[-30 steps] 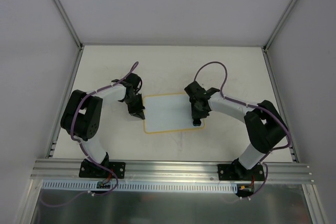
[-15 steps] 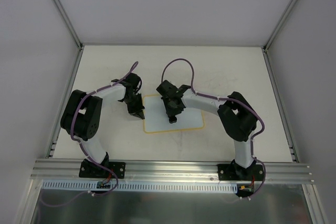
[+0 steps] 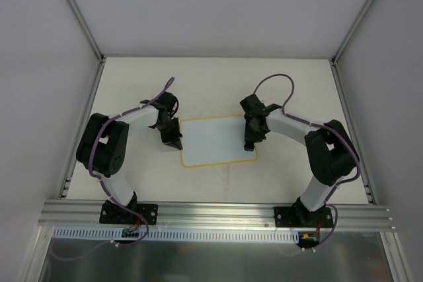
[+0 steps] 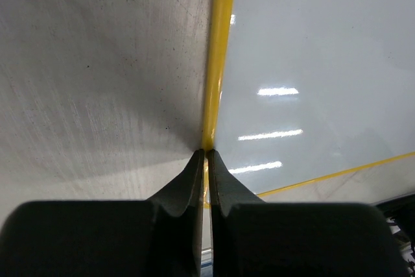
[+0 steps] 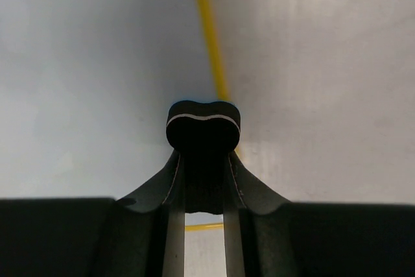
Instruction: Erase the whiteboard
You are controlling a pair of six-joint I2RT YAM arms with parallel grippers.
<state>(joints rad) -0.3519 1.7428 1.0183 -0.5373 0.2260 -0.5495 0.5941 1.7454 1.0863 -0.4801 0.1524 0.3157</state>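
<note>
An off-white tabletop (image 3: 218, 84) fills a booth of pale walls (image 3: 211, 11) framed by metal posts, with an aluminium rail (image 3: 218, 212) along its near edge. The whiteboard (image 3: 215, 140) lies flat in the middle of the tabletop, between the two arms; its surface reads clean white inside the thin yellow rim. The left arm folds its elbow out to the left and reaches in to the board's left edge. There the left gripper (image 3: 173, 138) points down with its jaws pressed together on nothing, the tips right at the yellow rim in the wrist view. The right arm bends its elbow out to the right and stretches its forearm toward the board's right edge. The right gripper (image 3: 248, 144) is partly closed and clamps a small black block (image 5: 203, 124) with a thin pale line across it. The block sits over the rim at that edge.
</note>
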